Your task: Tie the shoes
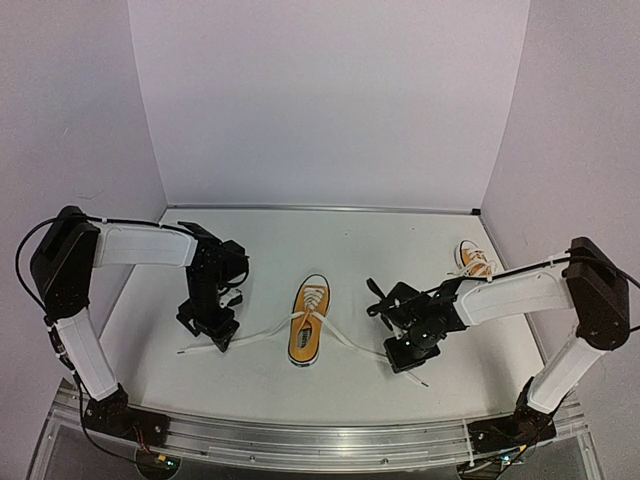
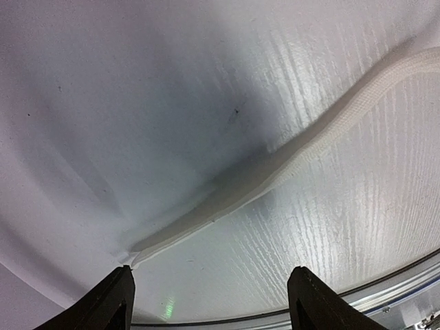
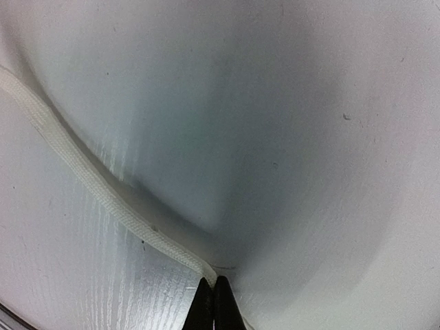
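Observation:
One orange-yellow shoe (image 1: 309,324) lies in the middle of the table, toe away from me, its white laces spread out to both sides. The left lace (image 2: 295,161) runs flat across the table under my left gripper (image 2: 214,306), which is open, with its fingertips (image 2: 113,302) just off the lace's end. My left gripper (image 1: 214,336) hangs low over that lace. My right gripper (image 3: 213,292) is shut on the right lace (image 3: 89,179), pinching it at the table surface. In the top view my right gripper (image 1: 404,358) is right of the shoe. A second shoe (image 1: 474,261) lies at the back right.
White walls (image 1: 330,100) close the table on three sides. A metal rail (image 1: 320,440) with both arm bases runs along the near edge. The right forearm (image 1: 510,293) reaches across just in front of the second shoe.

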Available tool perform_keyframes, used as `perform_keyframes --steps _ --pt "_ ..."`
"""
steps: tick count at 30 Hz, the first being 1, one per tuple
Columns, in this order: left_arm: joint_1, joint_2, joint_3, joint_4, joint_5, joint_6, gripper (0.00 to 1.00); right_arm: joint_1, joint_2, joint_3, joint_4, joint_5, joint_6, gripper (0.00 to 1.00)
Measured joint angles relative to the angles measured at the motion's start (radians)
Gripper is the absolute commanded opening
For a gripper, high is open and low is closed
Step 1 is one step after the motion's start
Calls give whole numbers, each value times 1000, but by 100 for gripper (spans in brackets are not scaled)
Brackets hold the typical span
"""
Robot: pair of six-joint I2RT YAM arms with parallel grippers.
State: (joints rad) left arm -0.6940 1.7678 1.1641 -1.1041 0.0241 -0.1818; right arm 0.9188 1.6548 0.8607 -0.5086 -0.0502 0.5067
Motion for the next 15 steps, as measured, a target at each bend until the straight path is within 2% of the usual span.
perform_keyframes --steps 10,13,15 --pt "55 69 0 -1 7 -2 79 0 -53 -21 -11 0 14 0" --pt "55 107 0 10 25 -3 71 0 -60 -22 -10 0 14 0" --pt "55 132 1 12 48 2 59 -1 -65 -25 -9 1 14 0"
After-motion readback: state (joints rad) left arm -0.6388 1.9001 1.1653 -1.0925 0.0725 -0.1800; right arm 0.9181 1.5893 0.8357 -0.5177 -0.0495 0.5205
